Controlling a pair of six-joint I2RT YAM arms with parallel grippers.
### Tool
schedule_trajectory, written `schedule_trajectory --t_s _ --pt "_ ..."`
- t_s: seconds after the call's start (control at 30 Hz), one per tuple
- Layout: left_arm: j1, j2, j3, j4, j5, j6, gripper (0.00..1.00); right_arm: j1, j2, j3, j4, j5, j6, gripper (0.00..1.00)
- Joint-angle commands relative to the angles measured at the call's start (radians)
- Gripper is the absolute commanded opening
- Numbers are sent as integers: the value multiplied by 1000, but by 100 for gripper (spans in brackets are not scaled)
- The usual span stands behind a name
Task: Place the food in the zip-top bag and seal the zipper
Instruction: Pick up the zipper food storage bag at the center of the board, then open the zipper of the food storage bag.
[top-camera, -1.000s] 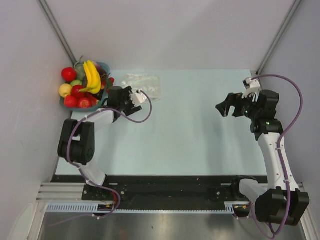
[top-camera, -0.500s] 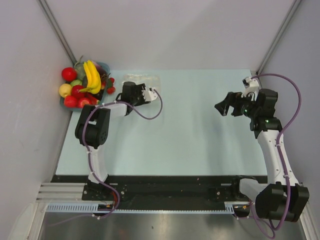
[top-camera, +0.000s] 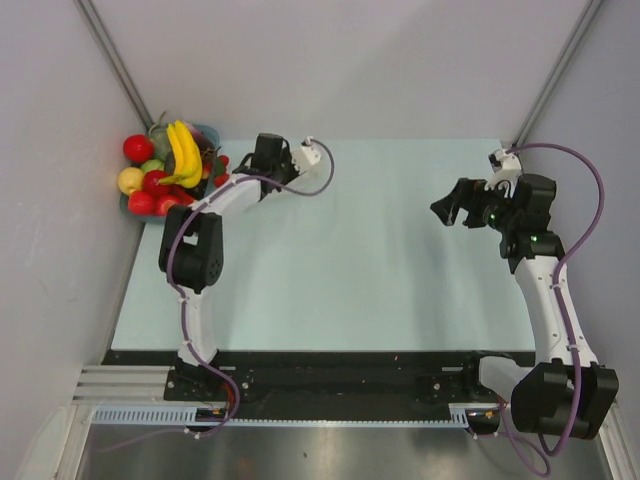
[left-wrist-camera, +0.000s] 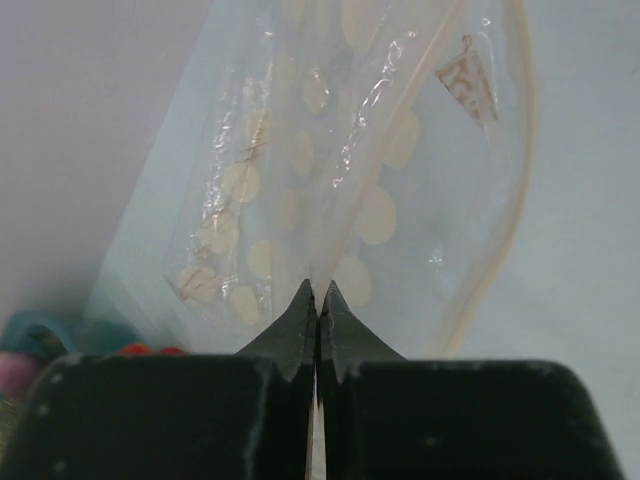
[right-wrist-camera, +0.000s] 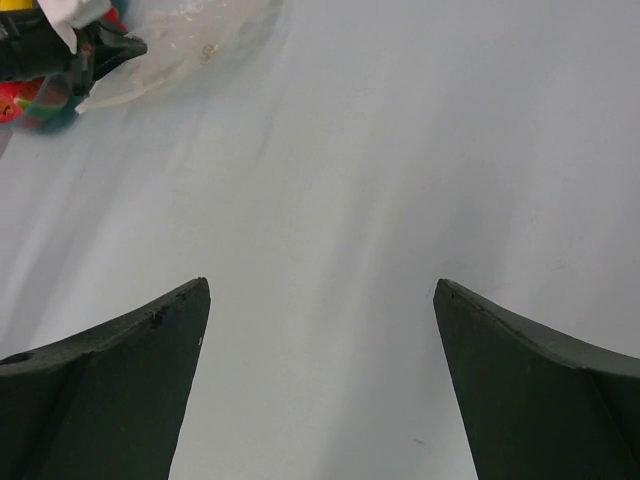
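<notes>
The zip-top bag (left-wrist-camera: 330, 170) is clear and crinkly with pale round spots. It lies at the back left of the table and stretches away from my left gripper (left-wrist-camera: 317, 295), which is shut on a fold of its near edge. The zipper (left-wrist-camera: 500, 210) is a whitish strip curving down the bag's right side. From above, my left gripper (top-camera: 268, 160) covers most of the bag. The food (top-camera: 160, 180) is piled in a blue basket: a yellow banana (top-camera: 183, 152), a red apple (top-camera: 138, 148), other red and yellow rounds. My right gripper (top-camera: 447, 213) hangs open over bare table, nothing between its fingers (right-wrist-camera: 120, 350).
The blue basket (top-camera: 209, 134) sits in the back left corner against the grey side wall, just left of the bag. In the right wrist view the bag (right-wrist-camera: 200, 35) and the left gripper (right-wrist-camera: 95, 50) show far off at the upper left.
My left arm has swung back and to the right onto the bag, and its jaws have gone from wide open to shut on the plastic. The right arm has barely moved.
</notes>
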Motion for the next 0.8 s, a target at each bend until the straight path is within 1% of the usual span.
schedule_trajectory --t_s 0.0,0.03,0.07,0.1,0.13,0.17,0.2,0.23,0.3,0.33,0.37,0.4,0.43,0.47,0.5,0.53,0.6,0.63,0.7,0.73,0.77 --pt "-13 -128 192 -307 -32 -491 0 4 15 71 52 22 54 100" --pt "-14 -137 250 -385 -34 -558 0 7 18 79 49 22 60 99" --pt "-16 -148 279 -433 -5 -679 0 8 21 103 48 22 65 100" --pt "-16 -160 299 -462 13 -736 0 11 24 115 46 19 68 100" --pt "-18 -195 322 -496 38 -833 0 15 26 128 45 18 75 100" --pt "-18 -214 326 -499 94 -882 0 16 27 143 43 13 80 100" --pt "-21 -232 329 -499 115 -925 0 16 30 176 39 1 83 100" --pt "-28 -272 330 -496 132 -1005 0 18 30 193 34 -5 85 100" --pt "-34 -306 338 -487 168 -1085 0 18 26 244 20 -21 86 100" --pt "-41 -332 338 -484 167 -1199 0 19 19 258 17 -25 88 100" --pt "-45 -346 335 -487 156 -1264 0 19 15 272 12 -36 94 100" --pt "-48 -358 317 -487 155 -1328 0 19 7 286 8 -42 100 100" --pt "-48 -393 292 -479 170 -1466 0 19 -10 289 8 -50 105 100" --pt "-48 -415 259 -435 191 -1534 0 19 -19 289 14 -61 118 100" --pt "-51 -438 163 -401 220 -1600 0 21 -28 287 15 -67 126 100" --pt "-60 -467 110 -361 228 -1719 0 24 -34 286 14 -71 132 100" --pt "-80 -531 10 -312 221 -1786 0 28 -47 287 -4 -84 137 100" --pt "-108 -541 2 -323 196 -1795 0 30 -48 289 -11 -87 140 100" --pt "-126 -559 -24 -376 160 -1815 0 42 -50 281 -20 -91 157 100" --pt "-137 -565 -44 -387 115 -1858 0 51 -50 270 -18 -87 163 100" --pt "-146 -573 -55 -414 71 -1867 0 74 -45 264 -12 -72 175 100"
